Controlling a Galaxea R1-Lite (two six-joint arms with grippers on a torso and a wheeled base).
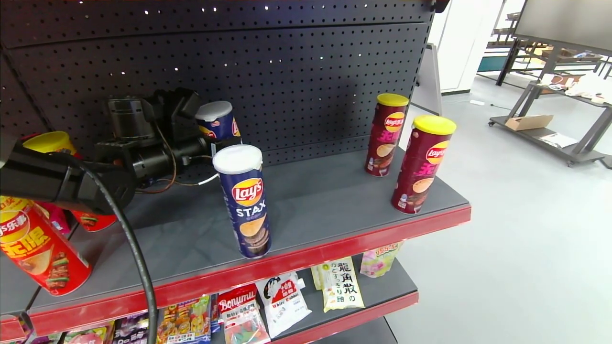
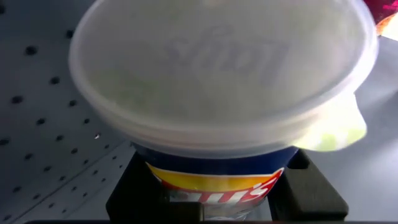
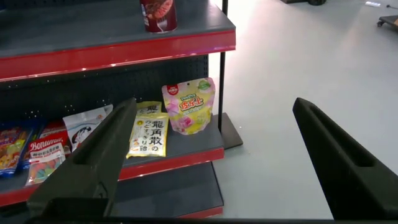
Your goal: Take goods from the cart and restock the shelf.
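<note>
Item: blue can [image 1: 216, 119], held at the shelf [image 1: 325, 205] back, against the pegboard [image 1: 287, 71].
The blue can is pinched around its body by the left gripper [image 1: 215, 141]; whether its base is set down cannot be told. A second blue can [image 1: 244, 200] is stood upright near the front edge, at 5 o'clock of the held one and apart from it. Two maroon cans [image 1: 386, 134] [image 1: 423, 165] are placed upright at 3 o'clock, toward the shelf end. A red can [image 1: 38, 248] is seen at 8 o'clock, at the front edge. The right gripper [image 3: 214, 106] is held with fingers spread wide, nothing between them, facing snack bags [image 3: 149, 134] on the lower shelf.
</note>
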